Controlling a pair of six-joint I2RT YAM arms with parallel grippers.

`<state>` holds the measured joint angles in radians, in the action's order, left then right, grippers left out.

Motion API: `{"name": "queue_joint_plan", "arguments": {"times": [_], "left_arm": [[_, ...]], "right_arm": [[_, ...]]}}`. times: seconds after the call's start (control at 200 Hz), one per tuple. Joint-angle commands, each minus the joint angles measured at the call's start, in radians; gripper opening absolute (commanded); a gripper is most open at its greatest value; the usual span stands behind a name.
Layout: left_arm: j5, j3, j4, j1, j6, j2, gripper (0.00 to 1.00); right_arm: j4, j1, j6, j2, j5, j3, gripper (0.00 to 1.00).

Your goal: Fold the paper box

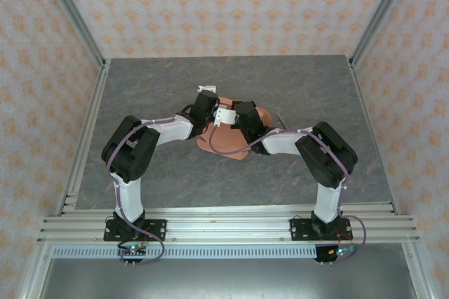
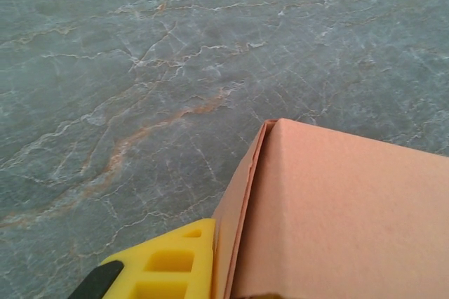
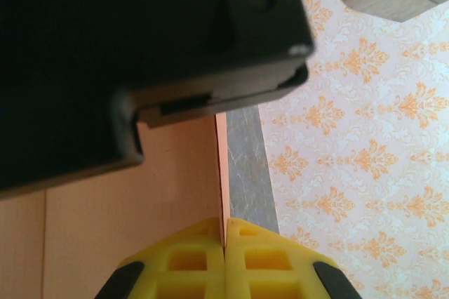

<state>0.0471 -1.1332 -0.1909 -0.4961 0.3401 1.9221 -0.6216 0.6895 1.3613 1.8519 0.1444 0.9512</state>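
Mid-fold, I'd say: one paper box [image 1: 226,143] sits mid-frame in the top view on the grey marbled surface [image 1: 140,88], partly formed, with both arms converged over it. Right gripper [image 3: 224,234], bottom centre of its wrist view: jaws closed, pinching a thin edge of the salmon card, which runs down into the seam between the two yellow fingers. Left gripper [image 1: 212,122]: in its wrist view one yellow finger [image 2: 165,267] at lower left lies against the outside of a raised card wall that takes up the lower right of the frame. The other finger is hidden, so I can't tell if those jaws are gripping or just bracing. The wall looks doubled along its creased edge. The next move probably calls for pressing that panel over along the crease while the right pinch stops the card sliding. It's thin card, so gentle force. Count: one box, two arms, two grippers, three yellow fingers visible.
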Motion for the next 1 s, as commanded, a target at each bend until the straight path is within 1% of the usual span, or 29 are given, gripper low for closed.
{"name": "queue_joint_plan", "arguments": {"times": [0.0,0.13,0.32,0.445,0.485,0.581,0.746,0.841,0.996], "left_arm": [[0.233,-0.031,0.060,0.059,0.048,0.015,0.12],[0.223,-0.026,0.045,0.060,0.031,0.014,0.13],[0.115,0.002,-0.026,0.061,-0.028,0.004,0.14],[0.072,0.021,-0.054,0.067,-0.064,-0.006,0.24],[0.039,0.028,-0.062,0.071,-0.071,-0.006,0.26],[-0.036,0.034,-0.061,0.085,-0.086,-0.006,0.31],[-0.112,0.040,-0.031,0.097,-0.119,-0.006,0.36],[-0.140,0.020,0.003,0.102,-0.121,-0.006,0.36],[-0.154,-0.004,0.013,0.105,-0.117,0.015,0.31]], "right_arm": [[0.029,0.016,-0.032,-0.034,-0.008,0.015,0.00],[0.038,0.016,-0.033,-0.031,-0.003,0.018,0.00],[0.049,0.008,-0.031,-0.024,0.006,0.026,0.00],[0.055,0.002,-0.036,-0.027,0.006,0.027,0.00],[0.056,0.001,-0.036,-0.028,0.007,0.028,0.00],[0.056,-0.002,-0.035,-0.024,0.009,0.028,0.00],[0.059,-0.004,-0.030,-0.020,0.008,0.035,0.00],[0.059,-0.005,-0.030,-0.018,0.009,0.039,0.00],[0.069,-0.005,-0.033,-0.023,0.003,0.041,0.00]]}}
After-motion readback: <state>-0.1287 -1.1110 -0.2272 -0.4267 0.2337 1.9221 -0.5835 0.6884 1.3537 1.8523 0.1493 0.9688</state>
